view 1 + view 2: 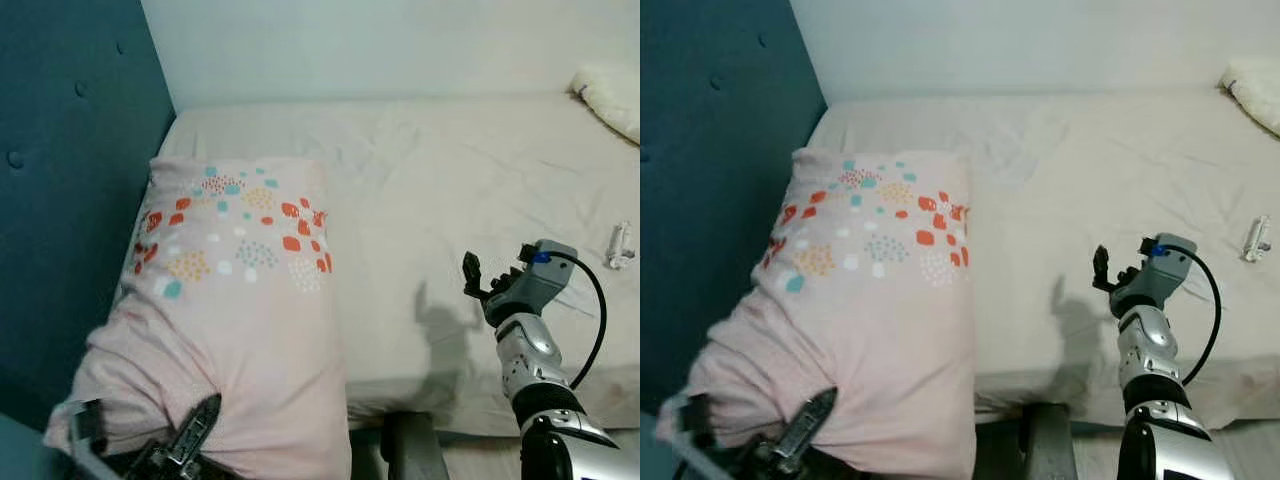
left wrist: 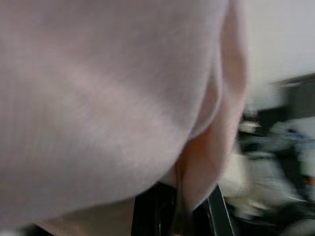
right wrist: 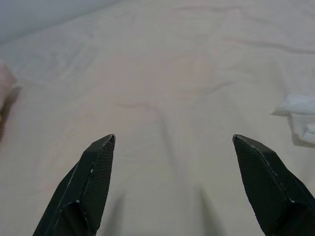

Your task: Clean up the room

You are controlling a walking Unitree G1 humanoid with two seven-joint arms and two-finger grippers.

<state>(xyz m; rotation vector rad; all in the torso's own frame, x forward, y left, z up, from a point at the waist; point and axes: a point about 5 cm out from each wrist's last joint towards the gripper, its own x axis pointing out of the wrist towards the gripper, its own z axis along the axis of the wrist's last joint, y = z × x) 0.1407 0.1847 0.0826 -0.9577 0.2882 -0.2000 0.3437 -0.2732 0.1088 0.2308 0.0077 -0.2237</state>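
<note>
On the left side of the bed, a pink pillow with orange, teal and yellow dots lay lengthwise, far end against the mattress near the blue headboard, near end overhanging the bed's edge. Left gripper sat at the pillow's near lower corner, fingers pinched on the fabric; in the left wrist view pink cloth bunched right at the black fingers, so it was gripping the pillow. Background in that view was blurred.

Right gripper hovered over the near right part of the bed, well apart from the pillow, casting a shadow on the sheet just left of it. In the right wrist view its fingers stood wide apart with nothing between them, bare wrinkled sheet beyond. A black cable looped off the right wrist.

A small white object lay on the sheet at the far right, too small to identify; a white crumpled thing showed at the edge of the right wrist view, and I could not tell whether it was the same item. A fluffy white item sat at the far right corner of the bed. A pale wall ran behind the bed.
</note>
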